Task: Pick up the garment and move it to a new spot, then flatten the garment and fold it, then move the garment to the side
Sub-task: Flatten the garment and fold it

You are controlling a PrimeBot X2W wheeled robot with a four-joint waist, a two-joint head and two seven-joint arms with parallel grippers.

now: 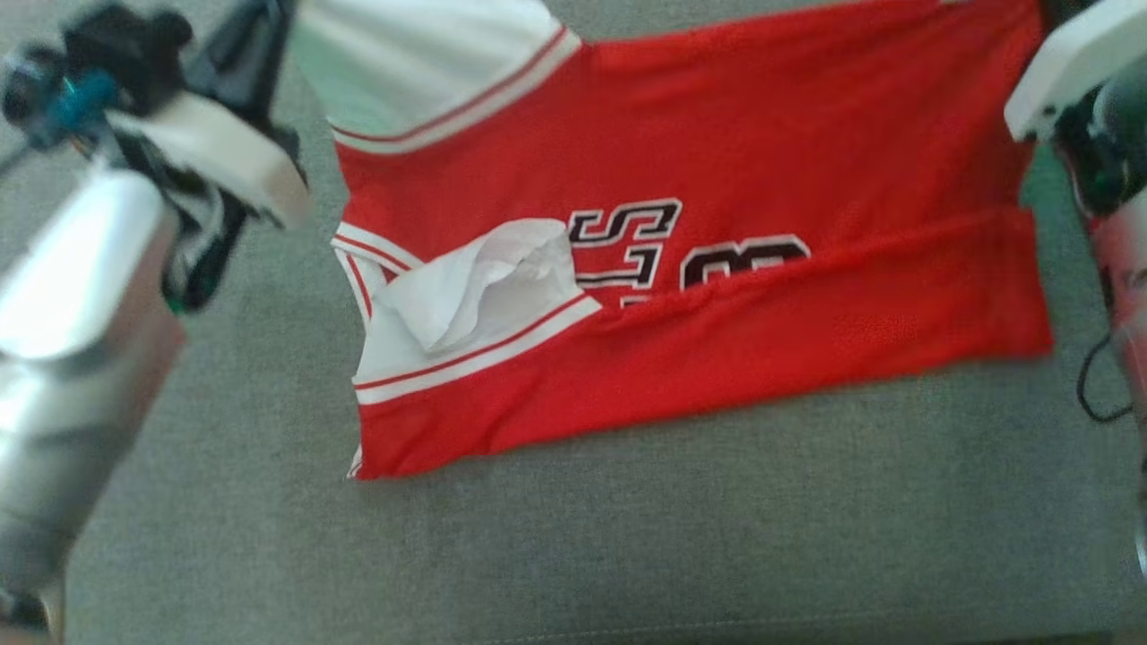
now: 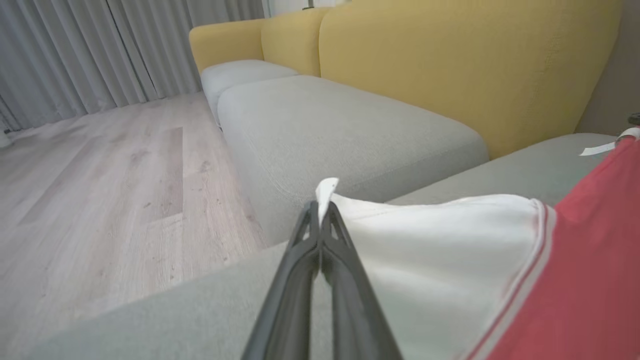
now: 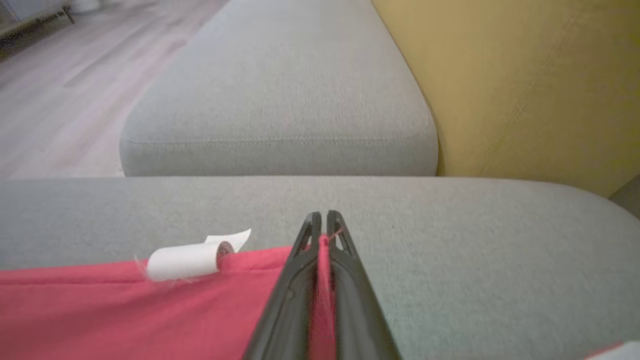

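While both grippers grip cloth, the step in hand looks like the fold. The left gripper (image 2: 320,207) is clenched on a white corner of the jersey (image 1: 762,134), with a scrap poking out past its tips. The right gripper (image 3: 324,220) is clenched on the red hem, a ridge of cloth nipped between its fingers. The jersey lies on the grey sofa cushion (image 1: 627,555), stretched between the two grippers and spreading from them toward the robot. It is thin red cloth with white, red-striped trim. The edge farthest from the grippers is already turned over, half covering the black-and-white lettering (image 1: 627,237). A rolled white label (image 3: 182,261) sits just left of the right gripper's fingers. The next move probably calls for both grippers to carry the held edge over together, level and taut, so nothing sags or creases.
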